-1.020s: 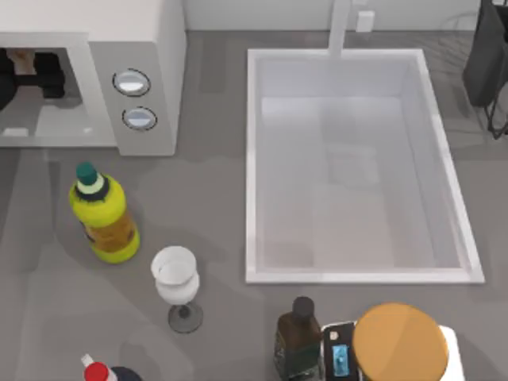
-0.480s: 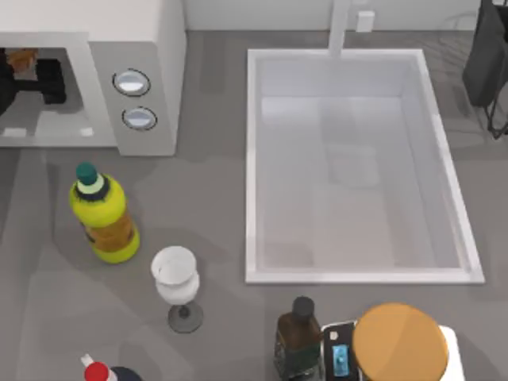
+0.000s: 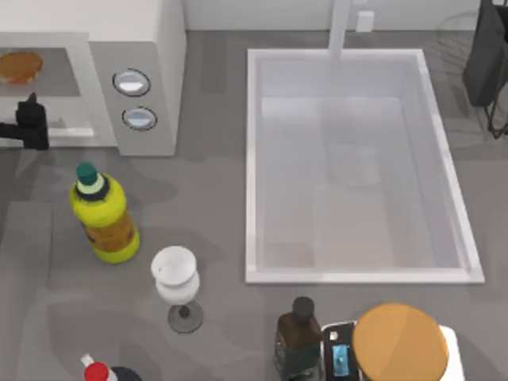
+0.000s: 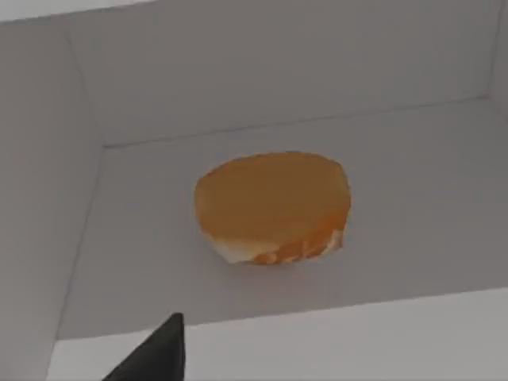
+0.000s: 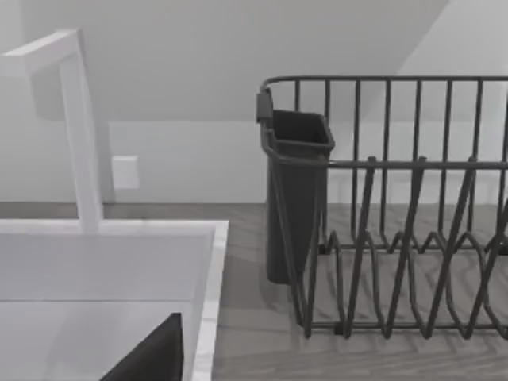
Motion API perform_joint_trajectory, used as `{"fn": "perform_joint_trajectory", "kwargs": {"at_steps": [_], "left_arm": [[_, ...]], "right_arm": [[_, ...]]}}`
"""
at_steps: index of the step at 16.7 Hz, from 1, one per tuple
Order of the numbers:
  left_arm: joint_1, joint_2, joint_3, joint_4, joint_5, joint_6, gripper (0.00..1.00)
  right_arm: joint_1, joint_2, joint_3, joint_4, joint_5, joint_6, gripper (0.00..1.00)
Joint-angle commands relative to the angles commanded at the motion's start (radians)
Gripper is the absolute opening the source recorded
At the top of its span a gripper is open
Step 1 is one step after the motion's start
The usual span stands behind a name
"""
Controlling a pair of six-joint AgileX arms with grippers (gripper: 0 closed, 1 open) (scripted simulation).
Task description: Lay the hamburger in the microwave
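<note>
The hamburger (image 3: pixel 20 67) is lying on the floor of the microwave (image 3: pixel 151 48) at the far left of the table, apart from its walls, so the placing is being judged done. The left gripper (image 3: pixel 30 123) is being held just outside the opening, gripping nothing; whether it is released cannot be told. Only parking seems left. The right arm is idling at the far right.

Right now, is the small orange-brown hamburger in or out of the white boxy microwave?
In. The small orange-brown hamburger rests on the floor of the white boxy microwave, walls around it. The left gripper sits at the opening, apart from it.
</note>
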Motion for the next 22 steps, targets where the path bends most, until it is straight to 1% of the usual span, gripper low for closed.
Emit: {"fn": "perform_joint_trajectory", "kwargs": {"at_steps": [3, 6, 8, 14, 17, 22], "left_arm": [[0.021, -0.057, -0.184, 0.056, 0.025, -0.023, 1.00], [0.061, -0.078, -0.304, 0.069, 0.032, -0.064, 1.00], [0.084, -0.084, -0.335, 0.066, 0.028, -0.081, 1.00], [0.080, -0.092, -0.332, 0.050, 0.027, -0.081, 1.00], [0.079, -0.174, -0.302, -0.048, 0.025, -0.082, 1.00], [0.083, -0.370, -0.228, -0.361, 0.020, -0.083, 1.00]], "right_arm": [[0.000, 0.000, 0.000, 0.000, 0.000, 0.000, 1.00], [0.000, 0.000, 0.000, 0.000, 0.000, 0.000, 1.00], [0.000, 0.000, 0.000, 0.000, 0.000, 0.000, 1.00], [0.000, 0.000, 0.000, 0.000, 0.000, 0.000, 1.00], [0.000, 0.000, 0.000, 0.000, 0.000, 0.000, 1.00], [0.000, 0.000, 0.000, 0.000, 0.000, 0.000, 1.00]]}}
